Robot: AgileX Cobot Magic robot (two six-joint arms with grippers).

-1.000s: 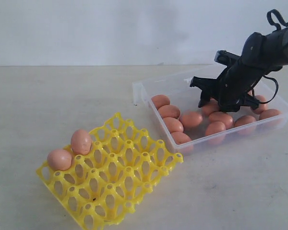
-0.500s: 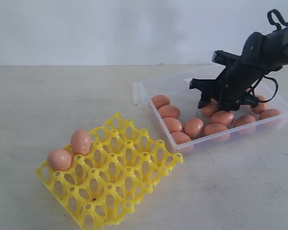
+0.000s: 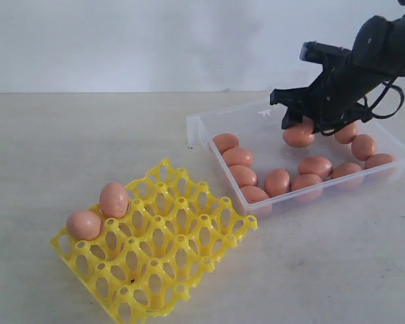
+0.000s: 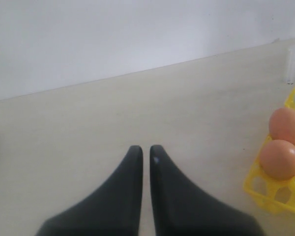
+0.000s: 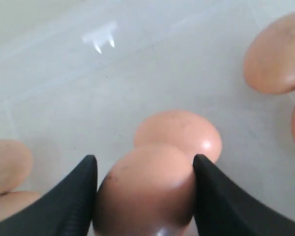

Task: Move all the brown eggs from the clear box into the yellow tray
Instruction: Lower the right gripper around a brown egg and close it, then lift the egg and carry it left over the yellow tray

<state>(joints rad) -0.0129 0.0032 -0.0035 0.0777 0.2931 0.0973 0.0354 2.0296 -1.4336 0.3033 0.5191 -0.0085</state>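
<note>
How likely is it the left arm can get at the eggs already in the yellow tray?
Probably yes. Only bare table lies between the left gripper and the two eggs at the yellow tray's edge; its jaws are shut, so they would have to open first.

Eggs [image 3: 315, 165] smooth; tray [image 3: 182, 202] glossy yellow plastic; box [image 3: 256, 131] clear plastic.

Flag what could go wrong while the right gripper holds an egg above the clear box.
1. The held egg is pinched only at its sides by the right gripper; it might slip and crack on the loose eggs under it in the clear box.
2. On the way to the yellow tray, it could clip the box's near wall.
</note>
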